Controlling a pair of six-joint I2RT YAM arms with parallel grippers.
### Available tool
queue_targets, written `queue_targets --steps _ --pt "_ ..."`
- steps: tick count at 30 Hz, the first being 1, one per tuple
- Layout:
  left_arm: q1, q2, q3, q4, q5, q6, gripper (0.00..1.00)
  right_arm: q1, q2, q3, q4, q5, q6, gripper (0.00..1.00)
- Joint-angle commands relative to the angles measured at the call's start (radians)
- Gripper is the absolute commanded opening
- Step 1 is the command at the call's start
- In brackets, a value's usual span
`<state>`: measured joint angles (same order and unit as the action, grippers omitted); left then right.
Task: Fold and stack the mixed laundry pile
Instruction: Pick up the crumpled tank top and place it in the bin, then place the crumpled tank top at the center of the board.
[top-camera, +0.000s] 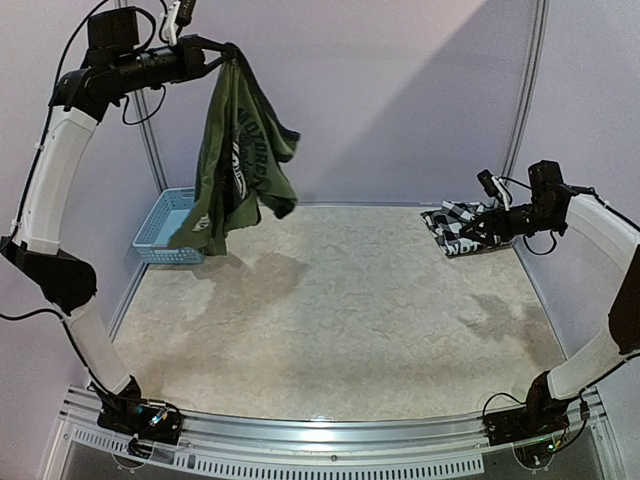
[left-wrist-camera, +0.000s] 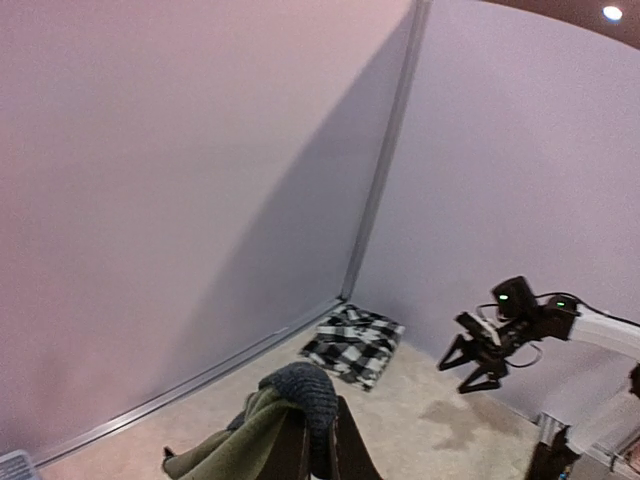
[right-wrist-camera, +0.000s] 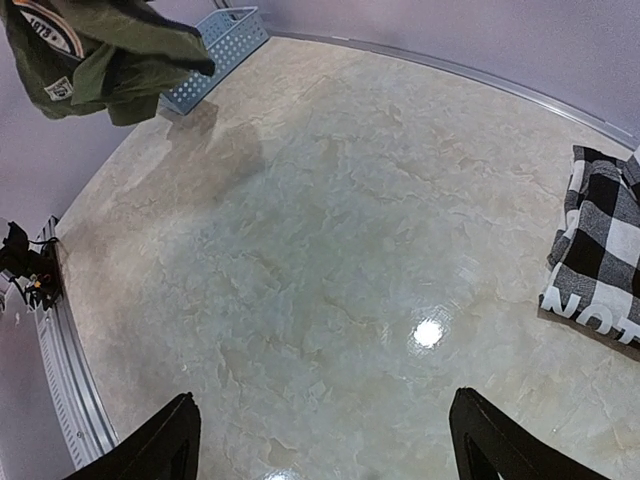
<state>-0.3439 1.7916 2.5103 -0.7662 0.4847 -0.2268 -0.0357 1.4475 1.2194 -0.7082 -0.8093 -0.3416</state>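
dim violet light, glare on the table (right-wrist-camera: 300, 250) (wrist views fisheye-warped).

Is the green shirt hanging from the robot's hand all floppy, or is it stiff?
Probably floppy: the green shirt droops in loose folds from the left gripper. Likely light too, since one small pinch holds all of it. Set down, it would probably crumple on the table rather than lie flat.

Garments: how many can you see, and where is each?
2. The olive-green shirt hangs from the left gripper, high at far left; the checked shirt lies on the table at far right. The basket is partly hidden.
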Motion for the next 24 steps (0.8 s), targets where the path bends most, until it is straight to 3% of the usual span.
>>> queue_targets --steps 1,9,14,17,24 --pt "-0.110 -0.004 -0.030 0.109 0.162 -0.101 0.00 -0.001 -0.044 0.027 -0.030 -0.028 -0.009 0.87" --pt "-0.303 0.116 -0.258 0.197 0.177 -0.154 0.00 -0.001 -0.089 0.026 -0.081 -0.027 -0.050 0.88" --pt "-0.338 0.313 -0.337 0.192 0.144 -0.216 0.31 0.000 -0.111 0.012 -0.148 -0.031 -0.114 0.88" --pt "-0.330 0.333 -0.355 0.148 0.068 -0.196 0.42 0.017 -0.125 0.007 -0.199 -0.011 -0.159 0.87" --pt "-0.321 0.216 -0.574 0.037 -0.118 -0.052 0.49 0.181 -0.113 -0.058 -0.276 0.123 -0.289 0.81"
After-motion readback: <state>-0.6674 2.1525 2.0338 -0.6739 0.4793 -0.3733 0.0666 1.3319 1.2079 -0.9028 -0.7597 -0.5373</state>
